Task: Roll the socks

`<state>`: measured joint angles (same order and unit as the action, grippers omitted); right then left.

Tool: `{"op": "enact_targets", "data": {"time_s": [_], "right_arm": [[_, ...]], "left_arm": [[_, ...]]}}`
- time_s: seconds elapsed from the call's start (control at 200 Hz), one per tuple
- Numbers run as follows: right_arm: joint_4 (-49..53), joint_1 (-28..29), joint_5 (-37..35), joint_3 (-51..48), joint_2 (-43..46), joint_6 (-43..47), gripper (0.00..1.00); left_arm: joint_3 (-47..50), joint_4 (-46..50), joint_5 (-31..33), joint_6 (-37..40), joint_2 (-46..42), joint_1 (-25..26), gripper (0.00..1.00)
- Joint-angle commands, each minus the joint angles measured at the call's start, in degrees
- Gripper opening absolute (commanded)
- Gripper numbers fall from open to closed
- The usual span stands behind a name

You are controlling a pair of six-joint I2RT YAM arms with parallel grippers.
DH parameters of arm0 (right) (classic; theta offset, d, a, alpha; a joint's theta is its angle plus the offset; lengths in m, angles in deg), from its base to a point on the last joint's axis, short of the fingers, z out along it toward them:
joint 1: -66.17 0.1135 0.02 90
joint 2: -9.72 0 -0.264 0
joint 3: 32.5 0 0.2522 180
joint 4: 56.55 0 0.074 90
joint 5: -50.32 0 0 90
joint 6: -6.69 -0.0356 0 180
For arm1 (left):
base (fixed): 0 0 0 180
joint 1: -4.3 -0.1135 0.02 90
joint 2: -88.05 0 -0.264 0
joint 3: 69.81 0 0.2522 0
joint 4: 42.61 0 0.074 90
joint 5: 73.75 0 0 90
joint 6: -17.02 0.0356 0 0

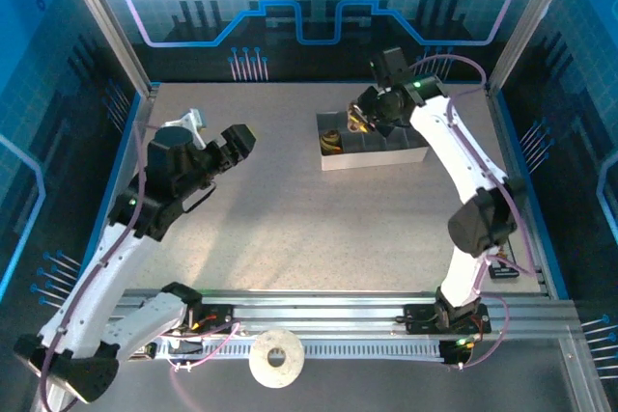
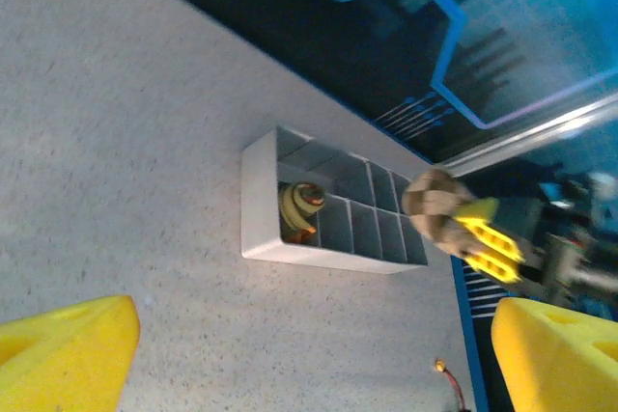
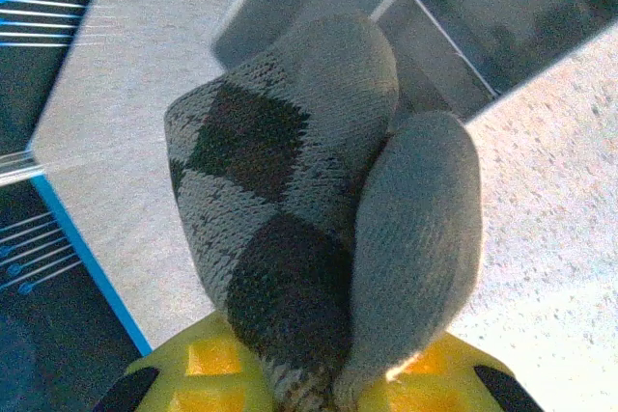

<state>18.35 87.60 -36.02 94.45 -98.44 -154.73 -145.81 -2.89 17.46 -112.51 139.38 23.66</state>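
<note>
Top view: the left gripper (image 1: 224, 145) hovers over bare table (image 1: 280, 219) at the left, well apart from everything else. At the back right, the right gripper (image 1: 365, 119) hangs over a grey tray (image 1: 377, 163) of small compartments. A small striped sock (image 1: 331, 140) sits in a compartment at the tray's left end.

Left wrist view: the left gripper's (image 2: 314, 359) yellow fingers (image 2: 68, 354) stand wide apart with nothing between them. Beyond them lies the tray (image 2: 256, 209), with the striped sock (image 2: 301, 205) rolled into a tight bundle in an end compartment. Past the tray's other end, the right gripper (image 2: 488, 246) carries the check sock (image 2: 435, 207) as a rounded bundle, in the air and clear of the compartments.

Right wrist view: the right gripper (image 3: 319, 383) is clamped on the check sock (image 3: 290, 219), whose folded lobes bulge out ahead of the fingers (image 3: 208, 373). The tray (image 3: 483, 26) lies blurred beyond it.

Progress, as a judgement: one sock looks rolled and stowed. The other looks rolled but not yet put down. It remains to lower it into a free compartment and let go.
</note>
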Motion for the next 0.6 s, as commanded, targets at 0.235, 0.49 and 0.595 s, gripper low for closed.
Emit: {"op": "enact_targets", "data": {"time_s": [0.235, 0.49, 0.595], "right_arm": [[6.0, -1.6, 5.5, 9.8, -13.1, -9.4, 0.00], [5.5, -2.8, 6.8, 9.6, -17.0, -10.9, 0.00], [3.8, -3.2, 7.5, 8.5, -18.2, -11.0, 0.00]], "left_arm": [[3.4, 0.0, -1.5, 3.5, -3.7, 0.4, 0.93], [2.7, 2.0, -1.2, 3.6, -4.0, 0.4, 0.93], [2.6, 2.3, -1.0, 3.3, -4.0, 0.4, 0.93]]}}
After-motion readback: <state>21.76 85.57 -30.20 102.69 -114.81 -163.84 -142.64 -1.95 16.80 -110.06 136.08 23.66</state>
